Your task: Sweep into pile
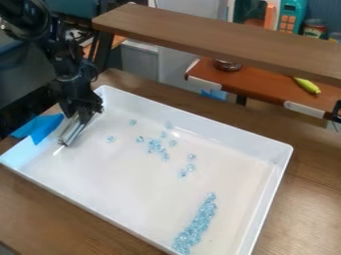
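- The black gripper [81,108] hangs over the upper-left end of the white tray [190,117].
- A silvery elongated piece [72,130] extends at a slant below the gripper, its lower end at the tray floor. Whether the gripper is open, closed or gripping this piece cannot be determined.
- The main pile of pale blue beads [194,227] forms a narrow, slanting band on the tray floor, in the lower right part of the tray as viewed.
- Loose beads [156,145] lie apart from that pile, around the tray's middle and toward its far side; some are clustered, others single.
- Blue material [44,127] lies at the tray's left edge, near the gripper.
- The tray rests on a wooden table [303,169].
- Behind the tray, a brown shelf [216,41] crosses the view; beyond it, a yellow-green item [307,85] rests on a reddish-brown surface [263,84].
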Controlling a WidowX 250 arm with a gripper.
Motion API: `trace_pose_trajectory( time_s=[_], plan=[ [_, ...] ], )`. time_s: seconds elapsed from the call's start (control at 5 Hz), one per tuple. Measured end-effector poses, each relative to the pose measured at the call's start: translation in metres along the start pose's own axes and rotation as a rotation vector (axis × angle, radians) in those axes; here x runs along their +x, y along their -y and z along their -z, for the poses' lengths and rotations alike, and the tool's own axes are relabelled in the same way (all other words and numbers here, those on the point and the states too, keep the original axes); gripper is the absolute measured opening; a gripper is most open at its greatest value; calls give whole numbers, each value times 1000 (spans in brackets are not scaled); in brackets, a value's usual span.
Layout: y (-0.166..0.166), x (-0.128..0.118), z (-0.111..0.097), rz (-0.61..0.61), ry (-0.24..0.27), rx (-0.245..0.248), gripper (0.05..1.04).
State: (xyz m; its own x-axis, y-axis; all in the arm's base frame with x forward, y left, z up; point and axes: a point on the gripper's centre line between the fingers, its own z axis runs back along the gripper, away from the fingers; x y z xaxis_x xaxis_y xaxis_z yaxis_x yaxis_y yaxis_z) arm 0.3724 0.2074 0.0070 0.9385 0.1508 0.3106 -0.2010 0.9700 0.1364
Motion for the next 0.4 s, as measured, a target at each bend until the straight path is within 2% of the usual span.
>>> trace_pose_trajectory(
  time_s=[0.4],
  plan=[
    [5, 13, 11, -3, -34, 23, 364]
  ],
)
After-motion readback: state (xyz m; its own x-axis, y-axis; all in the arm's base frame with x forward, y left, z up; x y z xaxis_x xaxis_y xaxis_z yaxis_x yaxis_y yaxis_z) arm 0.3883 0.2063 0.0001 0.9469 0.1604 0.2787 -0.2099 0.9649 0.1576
